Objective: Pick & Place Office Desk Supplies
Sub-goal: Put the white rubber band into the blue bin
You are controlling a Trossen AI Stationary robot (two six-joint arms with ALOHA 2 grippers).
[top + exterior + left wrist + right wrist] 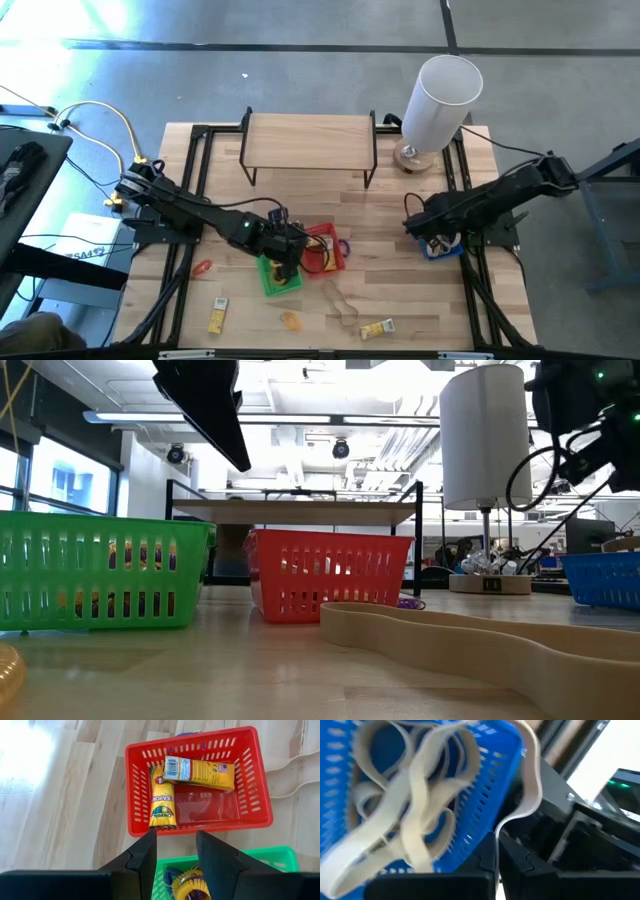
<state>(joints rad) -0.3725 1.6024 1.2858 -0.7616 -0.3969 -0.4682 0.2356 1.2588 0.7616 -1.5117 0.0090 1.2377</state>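
My left gripper (176,851) is open and hovers over the green basket (277,277), which holds yellow and purple coil rings (189,884). Beyond it the red basket (199,780) holds two yellow crayon packets (162,799). My right gripper (497,862) is shut on a tan rubber band at the blue basket (440,246), where several tan bands (415,805) lie. Loose on the table are an orange ring (202,268), a yellow ring (290,320), two yellow packets (217,315) (377,328), a tan band (340,300) and a purple ring (346,245). My right gripper pinches a thin tan rubber band (499,832) between its two fingers, edge-on. From the fingers the band rises and arcs (534,780) over the blue basket's rim toward the bands inside. It hangs slack.
A wooden shelf on a black frame (310,140) stands at the table's far side. The tall white cylinder (440,100) rises at the far right on a round base. Black rails (190,180) run along both table sides. Free room lies on the near half of the tabletop (440,310).
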